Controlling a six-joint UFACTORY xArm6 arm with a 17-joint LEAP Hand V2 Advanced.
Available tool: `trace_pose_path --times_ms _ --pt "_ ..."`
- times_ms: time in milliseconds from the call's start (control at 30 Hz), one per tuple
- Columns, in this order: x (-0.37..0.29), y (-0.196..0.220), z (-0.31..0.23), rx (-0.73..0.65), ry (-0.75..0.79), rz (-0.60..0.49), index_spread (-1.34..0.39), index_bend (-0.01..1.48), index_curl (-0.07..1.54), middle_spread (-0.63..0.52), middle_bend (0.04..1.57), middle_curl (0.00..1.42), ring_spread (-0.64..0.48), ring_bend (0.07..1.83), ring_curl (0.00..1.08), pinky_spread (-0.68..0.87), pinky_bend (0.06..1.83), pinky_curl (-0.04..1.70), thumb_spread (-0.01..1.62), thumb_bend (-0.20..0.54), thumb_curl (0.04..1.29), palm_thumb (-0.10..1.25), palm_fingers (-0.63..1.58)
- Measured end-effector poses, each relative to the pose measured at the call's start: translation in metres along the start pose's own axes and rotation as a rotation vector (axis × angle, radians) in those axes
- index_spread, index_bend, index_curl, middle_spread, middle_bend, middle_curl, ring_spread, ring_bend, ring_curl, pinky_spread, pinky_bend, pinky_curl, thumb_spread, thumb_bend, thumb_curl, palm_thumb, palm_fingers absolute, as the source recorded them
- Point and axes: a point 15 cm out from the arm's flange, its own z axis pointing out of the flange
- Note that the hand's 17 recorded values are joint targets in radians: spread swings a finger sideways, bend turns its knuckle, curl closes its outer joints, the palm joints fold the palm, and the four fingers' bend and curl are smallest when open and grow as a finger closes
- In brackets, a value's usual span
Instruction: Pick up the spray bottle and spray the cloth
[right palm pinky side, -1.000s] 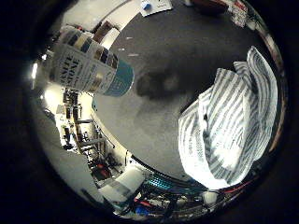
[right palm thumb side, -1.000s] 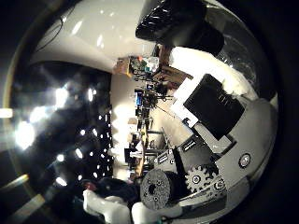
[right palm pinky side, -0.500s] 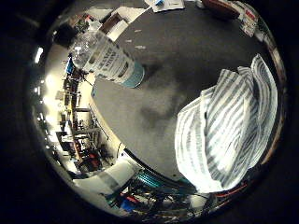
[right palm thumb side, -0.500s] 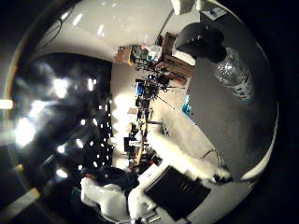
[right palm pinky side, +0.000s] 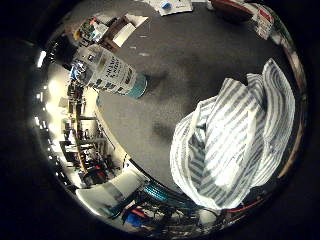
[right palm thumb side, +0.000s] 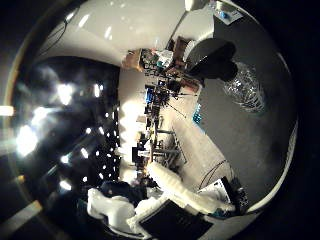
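Note:
The spray bottle (right palm pinky side: 110, 70) is clear with a printed label and a teal base, and it stands on the dark grey table (right palm pinky side: 170, 60). The right thumb side palm view shows its clear body (right palm thumb side: 246, 86) and black spray head (right palm thumb side: 214, 60). The cloth (right palm pinky side: 235, 140) is white with grey stripes and lies crumpled on the table beside the bottle, a short way from it. White and black parts of my hand (right palm thumb side: 150, 210) show at the edge of the thumb side view, away from the bottle. Nothing touches the bottle or the cloth.
Papers (right palm pinky side: 166, 6) lie at the table's far edge, with other small items (right palm pinky side: 255, 12) near them. Beyond the table's rim (right palm pinky side: 120, 140) is a room with desks and equipment (right palm thumb side: 160, 100). Bright ceiling lights (right palm thumb side: 60, 95) fill one side of the thumb side view.
Both views have shifted, so the hand has moved. The bottle now looks smaller and farther off, and the cloth fills more of the little finger side view. The bottle has moved on the table.

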Motion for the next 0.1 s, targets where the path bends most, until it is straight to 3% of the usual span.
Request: trace_pose_path --times_ms 100 --pt "0.0082 0.0013 -0.0087 -0.008 0.052 0.000 -0.38 0.17 0.30 -0.10 0.20 0.35 0.20 0.42 0.20 0.61 0.96 0.11 0.84 -0.034 0.35 0.46 0.16"
